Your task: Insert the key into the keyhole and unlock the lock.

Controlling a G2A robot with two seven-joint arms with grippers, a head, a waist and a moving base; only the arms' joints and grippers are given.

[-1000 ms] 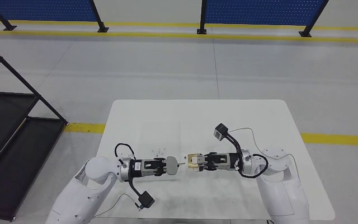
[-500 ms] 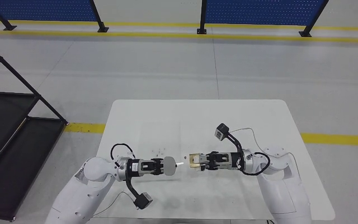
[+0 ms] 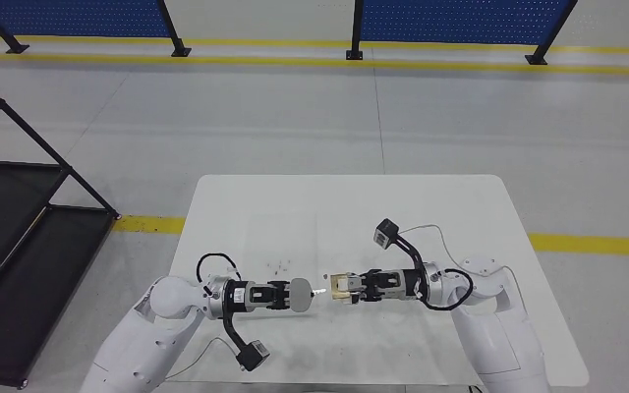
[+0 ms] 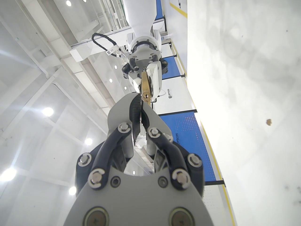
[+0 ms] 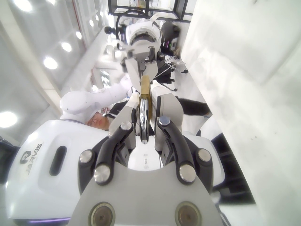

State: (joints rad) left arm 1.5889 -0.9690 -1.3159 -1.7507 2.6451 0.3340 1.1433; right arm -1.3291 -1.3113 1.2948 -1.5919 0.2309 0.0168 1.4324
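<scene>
My left gripper (image 3: pixel 301 293) is shut on a small silver key (image 3: pixel 317 292), whose tip points right toward the lock. My right gripper (image 3: pixel 350 286) is shut on a brass padlock (image 3: pixel 339 286), held well above the white table (image 3: pixel 393 211). A short gap separates the key tip from the padlock. In the left wrist view the key (image 4: pixel 141 106) sits edge-on between the fingers of my left gripper (image 4: pixel 141 103), just short of the padlock (image 4: pixel 145 88) with its keyhole facing me. In the right wrist view my right gripper (image 5: pixel 147 101) clamps the padlock (image 5: pixel 145 86) by its body, the silver shackle (image 5: pixel 144 121) toward the wrist.
Small dark specks (image 3: pixel 281 263) lie on the table behind the left gripper. A black rack (image 3: pixel 44 236) stands on the floor to the left of the table. Blue barrier panels (image 3: pixel 452 18) stand far behind. A brown crumb (image 4: pixel 268 122) lies on the tabletop.
The left gripper with the key drew back a little to the left and its wrist turned, widening the gap. The right gripper with the padlock shifted slightly left.
</scene>
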